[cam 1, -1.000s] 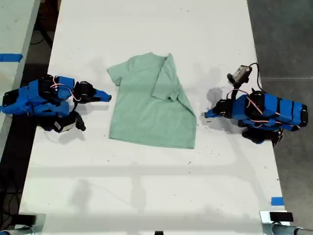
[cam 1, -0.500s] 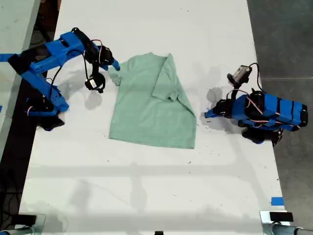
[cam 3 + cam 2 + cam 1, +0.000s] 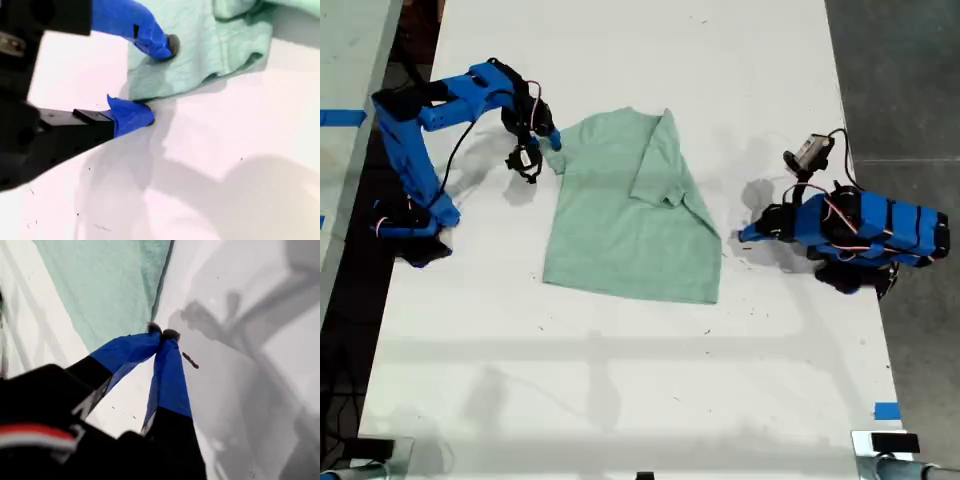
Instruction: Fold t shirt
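The pale mint-green t shirt point(image 3: 620, 220) lies flat on the white table point(image 3: 620, 380), with its sleeve on the exterior view's right folded in over the body. My second gripper point(image 3: 552, 140) is at the sleeve on the exterior view's left. It is open point(image 3: 157, 82), one finger over the t shirt point(image 3: 210, 45) and the other on the table at the cloth's edge. My first gripper point(image 3: 744, 236) rests low on the table at the exterior view's right, shut point(image 3: 162, 333) with nothing in it. It points at the t shirt point(image 3: 110, 285) from a short gap.
Bits of blue tape point(image 3: 887, 410) mark the table's near corner on the exterior view's right, and another piece point(image 3: 340, 117) sits on a second surface at the exterior view's left. Dark floor point(image 3: 900, 80) borders the table on the exterior view's right.
The second arm has risen from its folded rest at the exterior view's left and reached to the shirt's sleeve. The first arm and the shirt have not moved.
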{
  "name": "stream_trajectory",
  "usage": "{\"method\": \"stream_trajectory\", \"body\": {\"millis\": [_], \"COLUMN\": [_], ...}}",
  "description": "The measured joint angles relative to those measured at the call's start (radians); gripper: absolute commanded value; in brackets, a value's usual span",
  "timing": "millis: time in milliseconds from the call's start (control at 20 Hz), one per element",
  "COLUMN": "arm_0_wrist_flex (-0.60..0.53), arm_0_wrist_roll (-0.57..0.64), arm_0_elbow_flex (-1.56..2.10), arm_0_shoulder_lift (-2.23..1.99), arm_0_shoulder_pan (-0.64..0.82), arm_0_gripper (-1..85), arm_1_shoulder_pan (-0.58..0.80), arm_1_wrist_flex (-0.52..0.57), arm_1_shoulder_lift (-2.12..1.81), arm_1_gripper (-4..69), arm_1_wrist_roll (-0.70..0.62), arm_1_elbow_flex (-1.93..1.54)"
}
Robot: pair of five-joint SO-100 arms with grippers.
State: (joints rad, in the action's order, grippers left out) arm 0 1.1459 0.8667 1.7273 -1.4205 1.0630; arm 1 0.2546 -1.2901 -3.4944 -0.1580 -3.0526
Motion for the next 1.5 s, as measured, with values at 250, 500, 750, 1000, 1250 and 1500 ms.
{"method": "stream_trajectory", "body": {"millis": [250,500,750,1000,1250,1500], "arm_0_wrist_flex": [0.054,0.304,0.285,0.143,0.196,0.146], "arm_0_wrist_roll": [-0.017,-0.123,-0.304,-0.387,-0.387,-0.457], "arm_0_elbow_flex": [-0.086,-0.434,-0.647,-0.650,-0.649,-0.264], "arm_0_shoulder_lift": [0.052,0.061,0.100,0.115,-0.146,-0.792], "arm_0_shoulder_pan": [0.003,-0.179,-0.431,-0.538,-0.517,-0.604], "arm_0_gripper": [0.0,0.0,8.7,8.8,0.0,0.0], "arm_1_shoulder_pan": [0.000,0.000,0.000,0.000,0.000,0.000], "arm_1_wrist_flex": [0.000,0.000,0.000,0.000,0.000,0.000], "arm_1_shoulder_lift": [0.000,0.000,0.000,0.000,0.000,0.000], "arm_1_gripper": [1.4,1.4,1.4,1.4,1.4,1.4], "arm_1_wrist_roll": [0.000,0.000,0.000,0.000,0.000,0.000], "arm_1_elbow_flex": [0.000,0.000,0.000,0.000,0.000,0.000]}}
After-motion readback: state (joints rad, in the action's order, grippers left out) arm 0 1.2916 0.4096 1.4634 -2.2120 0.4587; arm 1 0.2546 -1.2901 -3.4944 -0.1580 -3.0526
